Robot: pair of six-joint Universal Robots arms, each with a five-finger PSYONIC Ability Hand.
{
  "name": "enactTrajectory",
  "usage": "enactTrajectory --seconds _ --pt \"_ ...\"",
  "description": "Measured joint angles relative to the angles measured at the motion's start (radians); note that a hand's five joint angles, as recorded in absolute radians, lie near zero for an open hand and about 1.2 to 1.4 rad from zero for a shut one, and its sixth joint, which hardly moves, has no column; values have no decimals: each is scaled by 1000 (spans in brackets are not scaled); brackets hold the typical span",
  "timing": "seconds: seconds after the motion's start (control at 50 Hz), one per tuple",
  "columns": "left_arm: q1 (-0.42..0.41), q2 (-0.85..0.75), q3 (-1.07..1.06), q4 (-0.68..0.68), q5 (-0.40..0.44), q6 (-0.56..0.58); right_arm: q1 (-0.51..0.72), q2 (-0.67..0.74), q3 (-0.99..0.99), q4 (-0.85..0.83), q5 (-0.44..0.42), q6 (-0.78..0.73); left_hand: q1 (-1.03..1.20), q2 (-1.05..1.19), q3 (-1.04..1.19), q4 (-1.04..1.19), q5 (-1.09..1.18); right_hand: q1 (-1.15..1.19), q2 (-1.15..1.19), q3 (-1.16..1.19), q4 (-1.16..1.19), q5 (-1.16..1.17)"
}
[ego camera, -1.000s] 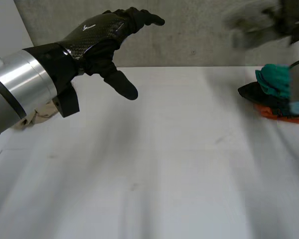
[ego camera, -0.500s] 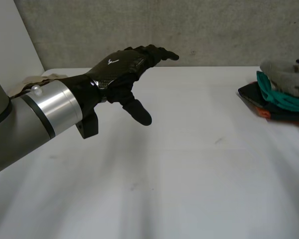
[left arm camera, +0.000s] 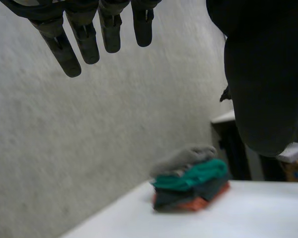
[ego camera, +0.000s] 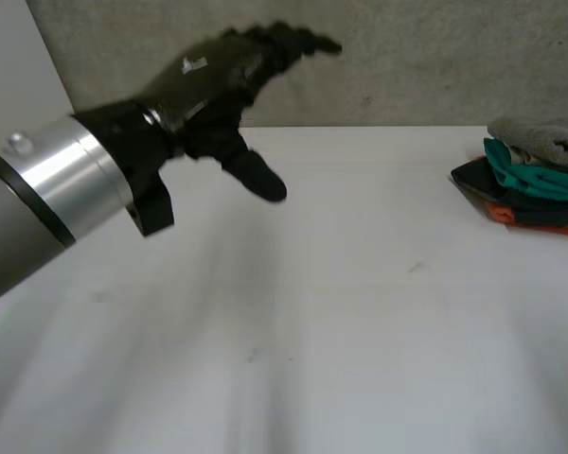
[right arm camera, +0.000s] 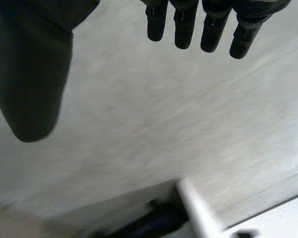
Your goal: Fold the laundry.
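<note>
Slumping soft cloth stack (ego camera: 535,175), smooth table (ego camera: 360,331)

A stack of folded laundry (ego camera: 535,180) sits at the far right of the bench (ego camera: 360,312), close to its far edge, with a slightly rumpled grey cloth (ego camera: 541,139) on top, a teal cloth (ego camera: 528,175) under it, then a dark cloth (ego camera: 473,180), and an orange cloth (ego camera: 535,223) at the bottom.

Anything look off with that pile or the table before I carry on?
Nothing stands out. The folded stack sits tidy at the table edge, grey piece on top. The left hand and right hand are open, holding nothing.
</note>
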Motion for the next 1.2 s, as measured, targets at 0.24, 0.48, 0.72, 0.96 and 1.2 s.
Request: enactTrajectory --seconds 0.24,0.48,0.72,0.96,1.2 --pt "192 47 118 83 -374 55 333 -315 446 -800 -284 463 0 0 0 0 0 0 0 0 0 0" --pt "475 -401 267 11 -441 507 676 -247 651 -354 -375 496 0 0 0 0 0 0 0 0 0 0" --pt "540 -989 636 80 -365 552 743 -102 747 -310 -243 290 1 0 0 0 0 0 0 0 0 0" --pt "506 -1030 758 185 -415 517 720 -125 809 -405 -230 295 889 952 879 963 831 0 0 0 0 0" --pt "252 -491 347 315 -314 360 705 -169 821 -418 -209 296 895 969 914 997 867 0 0 0 0 0"
